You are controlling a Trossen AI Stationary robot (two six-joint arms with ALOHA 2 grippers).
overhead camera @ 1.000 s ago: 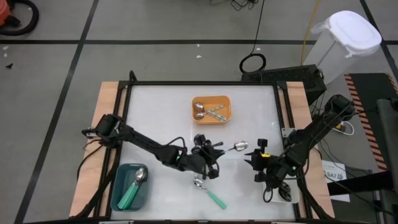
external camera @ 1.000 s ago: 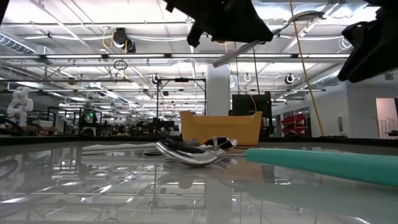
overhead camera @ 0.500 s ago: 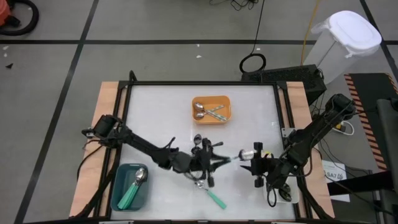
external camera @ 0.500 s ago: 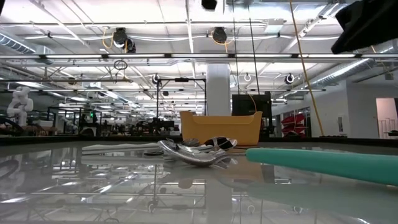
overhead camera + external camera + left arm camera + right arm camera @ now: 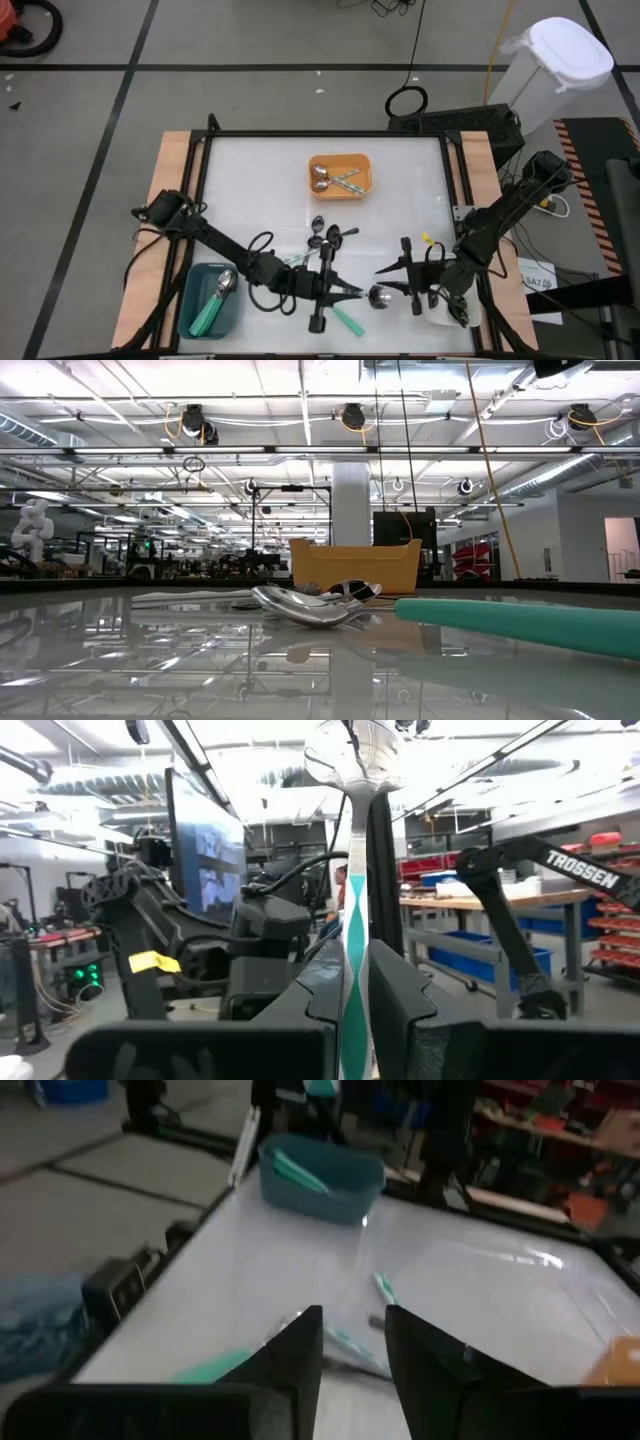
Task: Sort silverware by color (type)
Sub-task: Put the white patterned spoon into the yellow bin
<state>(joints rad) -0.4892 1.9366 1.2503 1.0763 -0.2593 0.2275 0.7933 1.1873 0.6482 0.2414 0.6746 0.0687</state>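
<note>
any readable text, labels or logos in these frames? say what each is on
"TROSSEN": white letters on the dark link of the right arm, seen in the left wrist view.
Yellow tag on the right arm's wrist: no text legible.
Monitor screen in the room behind: content too blurred to read.
White paper beside the table's right edge, high view: print too small to read.
Nothing else readable.

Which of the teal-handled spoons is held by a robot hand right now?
The teal-handled spoon clamped upright in the left hand. Another spoon lies in the teal tray, another on the table.
</note>
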